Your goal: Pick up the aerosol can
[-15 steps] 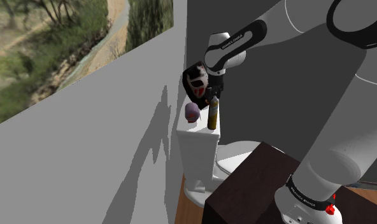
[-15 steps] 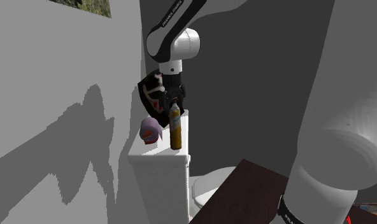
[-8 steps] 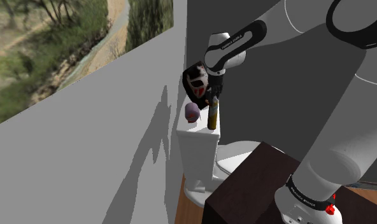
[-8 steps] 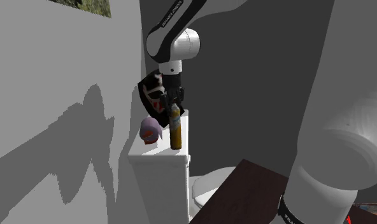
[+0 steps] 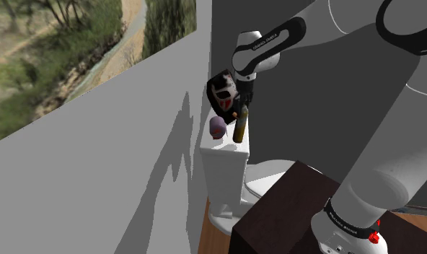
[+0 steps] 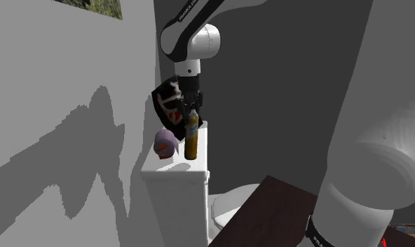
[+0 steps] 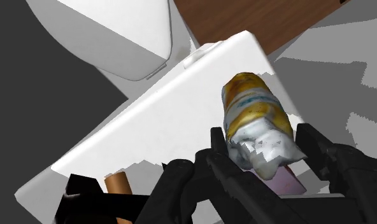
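Observation:
The aerosol can (image 5: 239,127) is yellow with a pale top and stands slightly tilted, its base just above the white toilet tank lid (image 5: 221,148). My black gripper (image 5: 241,108) comes down from above and is shut on the can's upper end. The second exterior view has the can (image 6: 191,137) hanging under the gripper (image 6: 192,111) over the tank lid (image 6: 172,167). In the wrist view the can (image 7: 252,109) is clasped between both fingers (image 7: 220,145), with the gripper (image 7: 262,145) closed around its pale top.
A purple round thing (image 5: 218,128) sits on the lid beside the can. A dark mask-like object (image 5: 221,89) leans at the lid's back. The grey wall (image 5: 97,159) runs close along the tank. The toilet bowl (image 5: 266,179) and my dark brown stand (image 5: 291,213) lie nearer.
The fingers have closed on the can's top. The can has since risen a little off the lid and tipped slightly, with the hand moving up.

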You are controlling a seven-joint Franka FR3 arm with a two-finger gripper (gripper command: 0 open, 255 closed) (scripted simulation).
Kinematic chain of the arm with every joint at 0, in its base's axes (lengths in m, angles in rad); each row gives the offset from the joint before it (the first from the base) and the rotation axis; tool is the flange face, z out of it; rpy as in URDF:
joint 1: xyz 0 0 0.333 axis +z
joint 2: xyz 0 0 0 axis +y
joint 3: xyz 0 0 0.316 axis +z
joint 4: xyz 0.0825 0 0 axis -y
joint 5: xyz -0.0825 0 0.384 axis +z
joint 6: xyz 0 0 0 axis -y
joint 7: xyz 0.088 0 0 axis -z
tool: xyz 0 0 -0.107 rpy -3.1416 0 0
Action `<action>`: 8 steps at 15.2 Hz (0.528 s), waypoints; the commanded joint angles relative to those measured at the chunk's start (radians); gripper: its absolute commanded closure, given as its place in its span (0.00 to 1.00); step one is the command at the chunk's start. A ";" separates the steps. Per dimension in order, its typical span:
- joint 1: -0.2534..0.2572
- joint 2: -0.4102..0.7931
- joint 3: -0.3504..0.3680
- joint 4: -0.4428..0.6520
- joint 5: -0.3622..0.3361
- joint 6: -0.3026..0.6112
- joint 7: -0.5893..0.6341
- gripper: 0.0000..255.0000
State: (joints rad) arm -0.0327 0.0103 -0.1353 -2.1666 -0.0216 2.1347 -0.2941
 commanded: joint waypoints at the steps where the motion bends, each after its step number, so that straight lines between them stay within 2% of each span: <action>1: 0.000 -0.013 0.000 0.014 -0.002 -0.027 0.001 1.00; 8: 0.001 -0.049 0.001 0.070 -0.006 -0.119 0.003 1.00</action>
State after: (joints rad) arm -0.0326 -0.0349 -0.1350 -2.1065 -0.0272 2.0295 -0.2927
